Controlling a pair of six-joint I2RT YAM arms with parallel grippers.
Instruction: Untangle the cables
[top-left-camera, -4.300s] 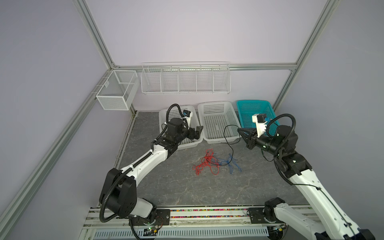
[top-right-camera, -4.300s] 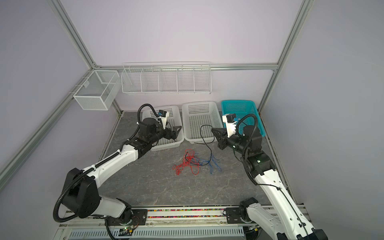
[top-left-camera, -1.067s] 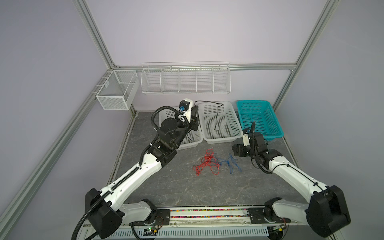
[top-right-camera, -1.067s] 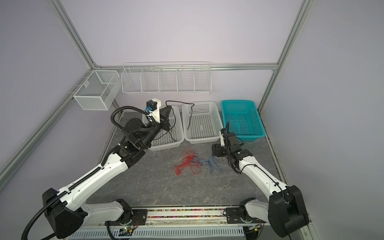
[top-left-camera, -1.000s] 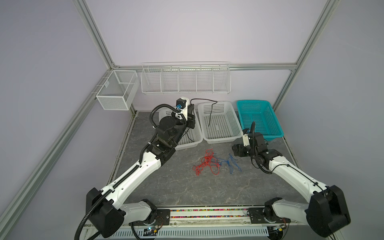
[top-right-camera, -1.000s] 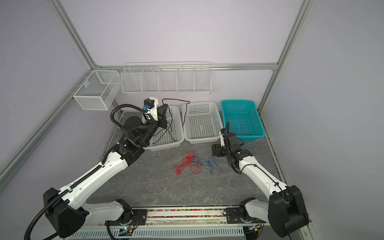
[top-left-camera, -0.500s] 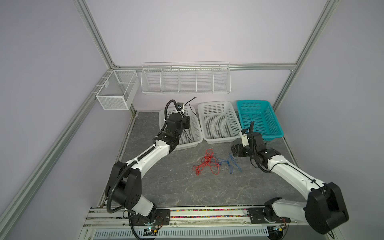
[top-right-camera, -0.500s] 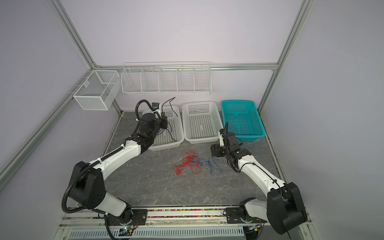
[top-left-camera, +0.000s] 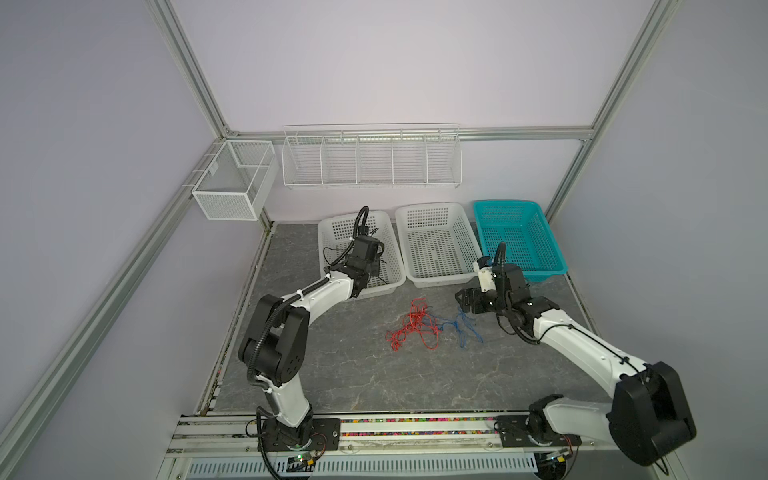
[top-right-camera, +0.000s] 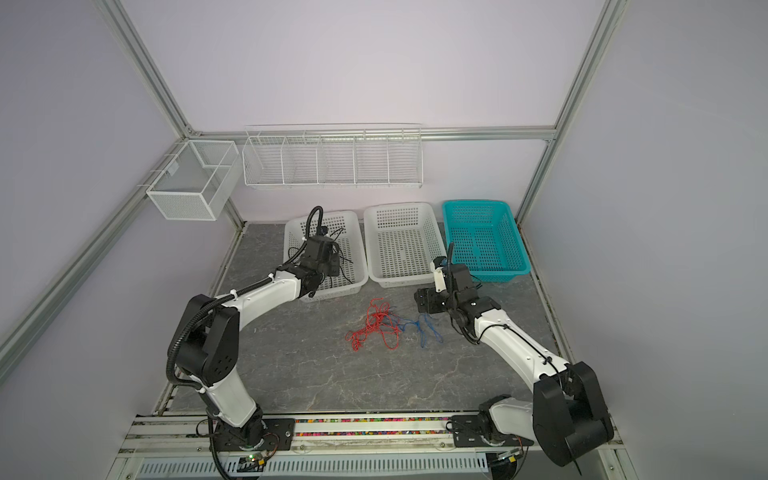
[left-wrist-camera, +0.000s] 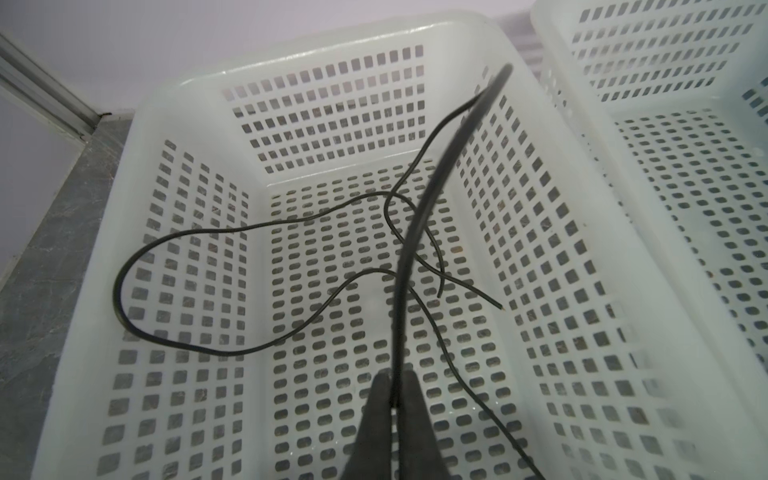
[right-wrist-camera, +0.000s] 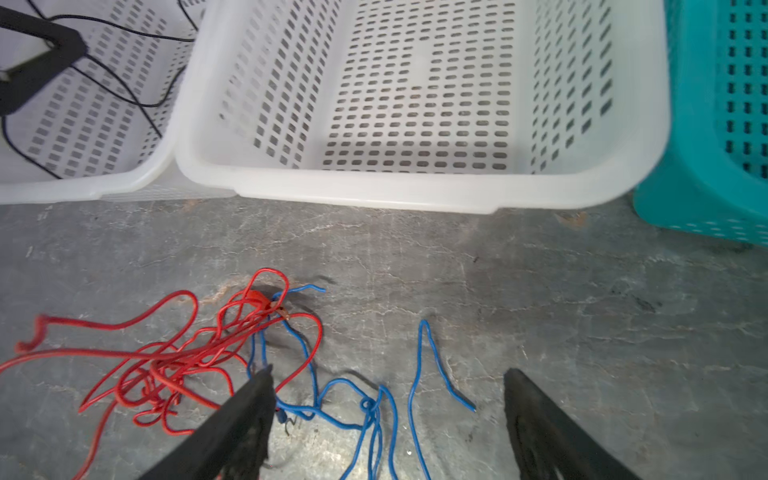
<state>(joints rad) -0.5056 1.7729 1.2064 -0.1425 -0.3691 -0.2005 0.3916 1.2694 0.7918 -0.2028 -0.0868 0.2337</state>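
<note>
Right wrist view: right tool (right-wrist-camera: 386, 376) wide open, empty, blue cable (right-wrist-camera: 372, 409) between its tips. Top view: red cable (top-left-camera: 417, 320) at 9 o'clock of blue. Left tool (left-wrist-camera: 397, 378) clamps black cable (left-wrist-camera: 405, 253).

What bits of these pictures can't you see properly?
- The black cable: one strand runs off the left wrist view's edge, beside the shut left gripper.
- Where the red cable and blue cable cross: partly hidden in the right wrist view by a finger of the open right gripper, and too small in both top views.
- The blue cable's loops: cut off by that view's edge.
</note>
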